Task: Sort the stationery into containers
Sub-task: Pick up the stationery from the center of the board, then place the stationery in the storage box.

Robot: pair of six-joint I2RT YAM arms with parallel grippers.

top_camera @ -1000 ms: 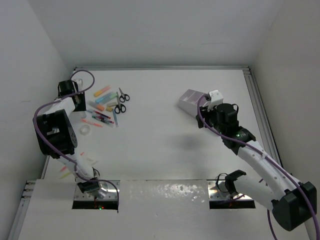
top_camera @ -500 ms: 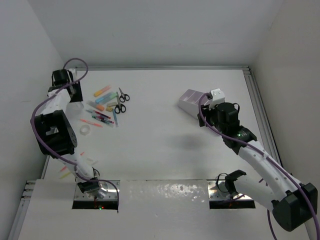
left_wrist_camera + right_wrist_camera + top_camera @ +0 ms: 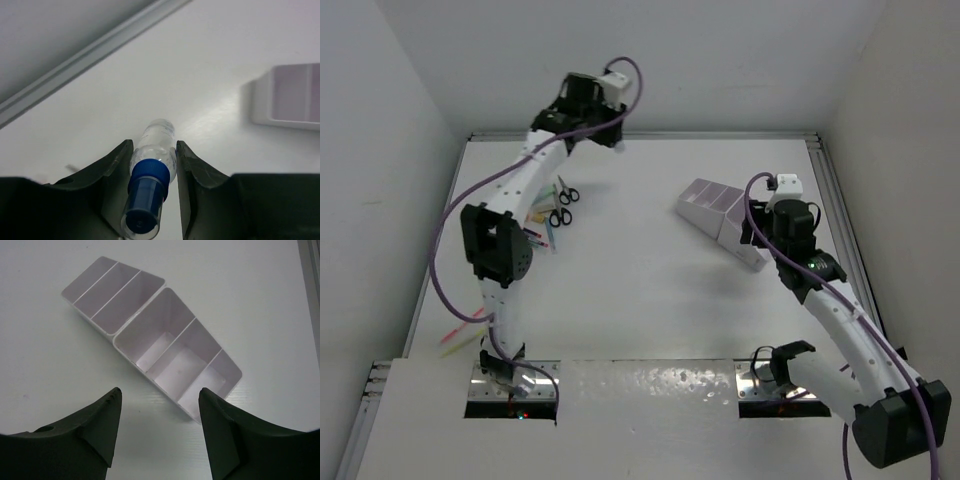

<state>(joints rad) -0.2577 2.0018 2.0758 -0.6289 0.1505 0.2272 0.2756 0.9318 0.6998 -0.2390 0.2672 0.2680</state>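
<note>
My left gripper [image 3: 153, 145] is shut on a blue-capped piece [image 3: 147, 181] with a clear body, held up off the table. In the top view the left gripper [image 3: 610, 138] is over the far middle of the table. The white and pale-lilac container [image 3: 720, 210] lies at the right, its corner showing in the left wrist view as the container [image 3: 295, 102]. My right gripper [image 3: 160, 390] stands open just short of the container [image 3: 150, 335], whose compartments look bare. The remaining stationery [image 3: 552, 212], including black-handled scissors [image 3: 567, 192], lies at the far left, partly hidden by the left arm.
A metal rail [image 3: 835, 210] runs along the table's right and back edges, with white walls close behind. Loose yellow and pink markers [image 3: 460, 330] lie at the near left by the left arm's base.
The left arm has swung from the stationery pile at the far left up and right to the far middle. The right arm has drawn back to the right, uncovering the container.
</note>
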